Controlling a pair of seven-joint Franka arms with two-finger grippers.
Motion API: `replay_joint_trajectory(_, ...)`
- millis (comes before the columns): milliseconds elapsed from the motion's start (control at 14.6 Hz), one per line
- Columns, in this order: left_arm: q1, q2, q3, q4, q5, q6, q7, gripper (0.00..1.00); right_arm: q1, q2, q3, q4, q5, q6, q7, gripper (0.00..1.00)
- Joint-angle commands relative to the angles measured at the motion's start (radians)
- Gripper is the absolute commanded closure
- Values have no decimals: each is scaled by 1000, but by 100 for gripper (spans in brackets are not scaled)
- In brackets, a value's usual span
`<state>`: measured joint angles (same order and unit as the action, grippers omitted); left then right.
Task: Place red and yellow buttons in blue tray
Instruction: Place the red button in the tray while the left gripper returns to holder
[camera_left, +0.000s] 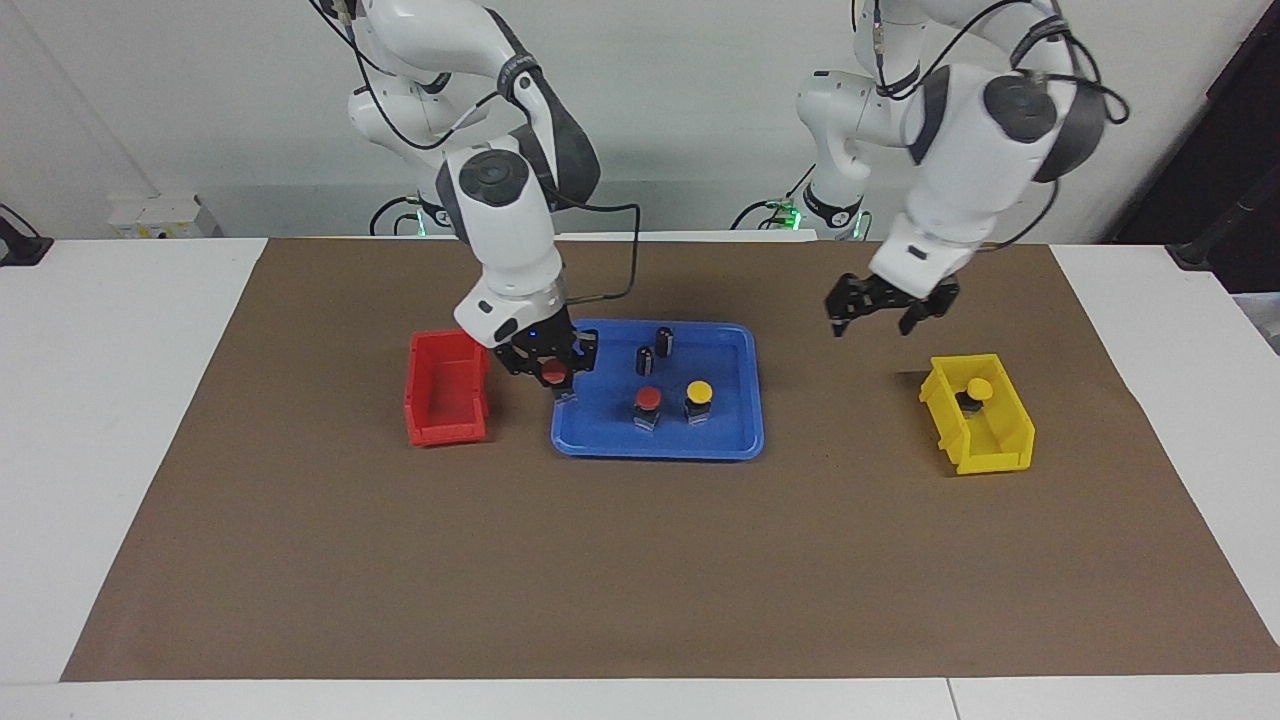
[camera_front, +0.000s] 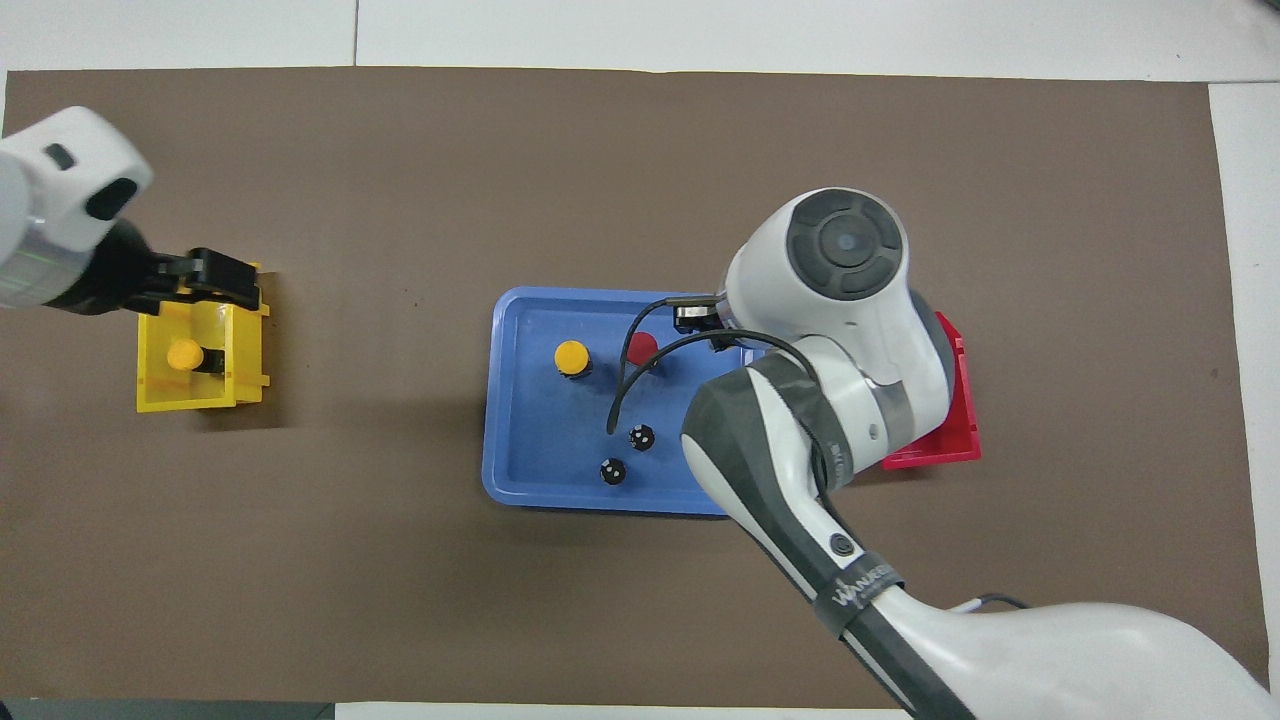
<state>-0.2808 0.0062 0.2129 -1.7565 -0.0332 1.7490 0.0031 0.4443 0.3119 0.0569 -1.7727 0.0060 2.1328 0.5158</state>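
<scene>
The blue tray (camera_left: 655, 443) (camera_front: 500, 420) holds a red button (camera_left: 648, 400) (camera_front: 641, 345) and a yellow button (camera_left: 699, 392) (camera_front: 571, 357), side by side. My right gripper (camera_left: 553, 378) is shut on a second red button (camera_left: 552, 373), held just above the tray's end toward the red bin; the arm hides it in the overhead view. A second yellow button (camera_left: 979, 390) (camera_front: 184, 354) sits in the yellow bin (camera_left: 985, 440) (camera_front: 245, 355). My left gripper (camera_left: 880, 312) (camera_front: 215, 280) is open and empty, up in the air over the bin's edge.
Two dark capless cylinders (camera_left: 645, 360) (camera_front: 641, 437) stand in the tray, nearer to the robots than the buttons. The red bin (camera_left: 445, 400) (camera_front: 950, 440) beside the tray has nothing in it. A brown mat (camera_left: 640, 560) covers the table.
</scene>
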Motion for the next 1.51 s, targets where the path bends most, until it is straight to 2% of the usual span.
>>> replay_joint_trajectory(0,63,-40,-18,-95,84,64,32,1,4,44,-2,0,-43,19,20,70)
replay_joint_trajectory(69,102,-66,-18,-160,84,134,35,8,5,44,-2,-16,-47,35,21,69)
replay_joint_trajectory(206,152,-97,-20,-303,84,300,48,14,5,44,0,-57,-49,88,21,67)
replay_joint_trajectory(343,173,-81,-20,-350,84,354,61,31,4,38,-2,-108,-50,131,21,59)
replay_joint_trajectory(412,176,-56,-20,-357,84,386,63,37,5,33,-2,-131,-50,150,21,51)
replay_joint_trajectory(618,170,-14,-20,-371,84,460,51,37,4,30,-5,-88,-50,81,21,1)
replay_joint_trajectory(892,163,34,-21,-417,84,579,49,37,-68,-2,-11,111,-47,-120,15,0)
replay_joint_trajectory(1029,163,61,-21,-419,84,598,51,37,-98,-49,-14,180,-44,-218,13,0)
replay_joint_trajectory(1235,163,80,-21,-439,84,633,52,37,-196,-143,-12,187,-47,-350,-46,0)
replay_joint_trajectory(1441,158,77,-21,-463,84,624,57,37,-320,-244,-12,187,-34,-479,-201,0)
